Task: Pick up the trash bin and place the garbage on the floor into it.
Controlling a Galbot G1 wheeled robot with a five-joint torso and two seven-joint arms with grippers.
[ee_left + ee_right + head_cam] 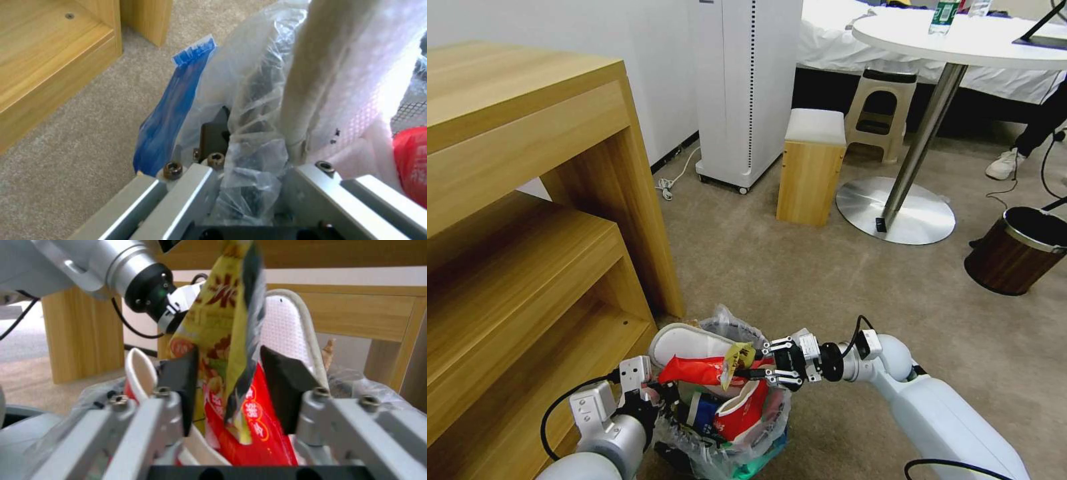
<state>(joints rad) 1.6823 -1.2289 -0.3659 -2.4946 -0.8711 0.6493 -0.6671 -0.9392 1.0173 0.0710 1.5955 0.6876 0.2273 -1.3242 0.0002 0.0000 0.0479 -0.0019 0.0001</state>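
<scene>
The trash bin (pixel 740 440) hangs low in the head view, just off the corner of the wooden shelf unit (pixel 527 233), above the tan carpet floor (pixel 827 287). The left hand (pixel 650 400) has it by the near rim: in the left wrist view its fingers (pixel 213 133) are pressed together on the crinkly plastic liner (pixel 253 140) and the rim edge, with a blue bag flap (pixel 173 110) hanging outside.

The bin is crammed. A white slipper (pixel 687 341) stands up at the back, a red wrapper (pixel 697 371) lies across the top, and a crushed red-and-white cup (pixel 744 410) sits beside a blue cup (pixel 702 408).

The right hand (pixel 760 363) reaches in from the right, directly over the bin's mouth, with a yellow snack wrapper (pixel 736 360) between its fingers. In the right wrist view the black pads (pixel 278 386) stand a little spread, the yellow wrapper touching one pad and a gap showing beside the other.

Farther off on the floor stand a small wooden stool (pixel 812 167) and a brown wood-grain bin (pixel 1017 250).
</scene>
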